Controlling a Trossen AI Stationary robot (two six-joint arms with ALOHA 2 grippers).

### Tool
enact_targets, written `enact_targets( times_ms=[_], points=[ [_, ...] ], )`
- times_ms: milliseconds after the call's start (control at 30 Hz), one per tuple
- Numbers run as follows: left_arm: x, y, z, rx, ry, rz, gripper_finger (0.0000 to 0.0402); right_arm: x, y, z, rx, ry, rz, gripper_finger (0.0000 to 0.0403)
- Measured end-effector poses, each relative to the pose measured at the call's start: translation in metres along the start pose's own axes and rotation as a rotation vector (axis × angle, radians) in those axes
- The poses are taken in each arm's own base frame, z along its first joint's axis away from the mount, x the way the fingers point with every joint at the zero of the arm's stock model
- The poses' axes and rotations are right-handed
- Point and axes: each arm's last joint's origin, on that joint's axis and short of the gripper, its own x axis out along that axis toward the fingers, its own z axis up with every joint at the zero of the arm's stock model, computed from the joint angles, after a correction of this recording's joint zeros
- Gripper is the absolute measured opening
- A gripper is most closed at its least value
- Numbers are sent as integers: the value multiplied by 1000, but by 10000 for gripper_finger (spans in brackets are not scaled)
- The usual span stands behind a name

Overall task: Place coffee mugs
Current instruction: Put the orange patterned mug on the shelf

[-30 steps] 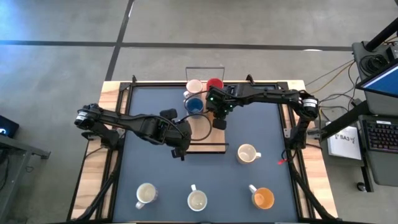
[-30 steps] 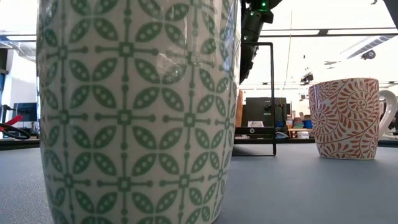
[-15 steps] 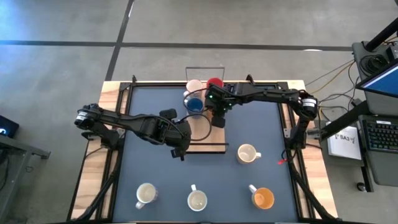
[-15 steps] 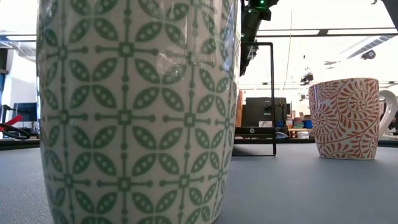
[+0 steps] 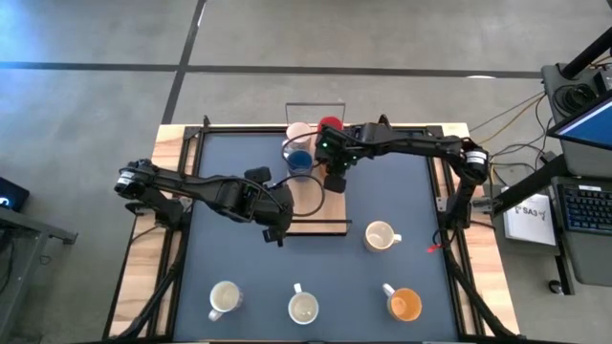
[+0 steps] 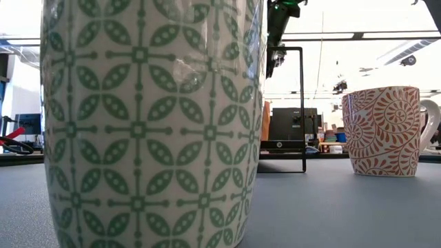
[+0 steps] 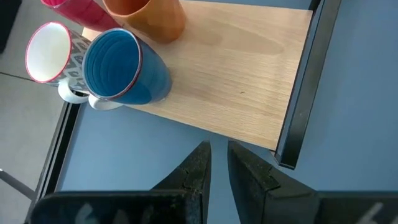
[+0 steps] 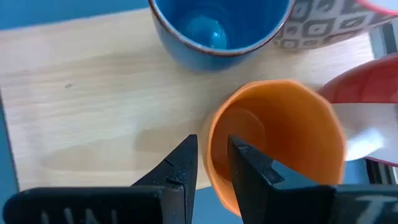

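Note:
An orange mug point(image 8: 273, 143) stands upright among a blue mug point(image 5: 298, 161), a red mug point(image 5: 331, 125) and a white patterned mug point(image 5: 299, 132) at the far end of the light-wood tray point(image 5: 320, 215). My right gripper point(image 8: 212, 146) is over the orange mug, part open, and hides it in the high view. My left gripper point(image 7: 216, 155) hovers shut over the dark mat by the tray's near end. A further orange mug point(image 5: 405, 304) and three white mugs, one of them point(image 5: 382, 235), stand on the mat. My right gripper is above the orange mug's wall at the rim point(image 8: 209, 138). Both fingers are above the mug's rim. The fingers come from above, pointing down. The mug stays upright; whether its base rests on the tray is hidden.
A black wire frame point(image 6: 303, 110) edges the tray. In the low view a green-patterned mug point(image 6: 151, 124) fills the near left and an orange-patterned mug point(image 6: 382, 131) stands to the right. The near part of the tray point(image 7: 249, 74) is bare wood.
My right gripper has drifted slowly toward the table's far edge, nearer the red mug, and in the low view its arm has risen a little. The left arm has kept still.

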Motion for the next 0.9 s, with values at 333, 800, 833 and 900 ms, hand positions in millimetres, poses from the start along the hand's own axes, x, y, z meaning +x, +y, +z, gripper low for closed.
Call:
enact_targets(
  times_ms=[333,800,833,900],
  points=[
    [-7,-7,-10,-27,42,6,36,-43,9,8,56,51,77,68],
    [-38,-19,-49,-125,1,29,36,-74,74,-46,143,345,120,80],
    [-38,-20,-52,-137,-6,28,36,-77,81,-51,149,341,123,80],
    [-40,-22,-58,-165,-21,25,36,-83,97,-60,177,323,132,78]
  ],
)
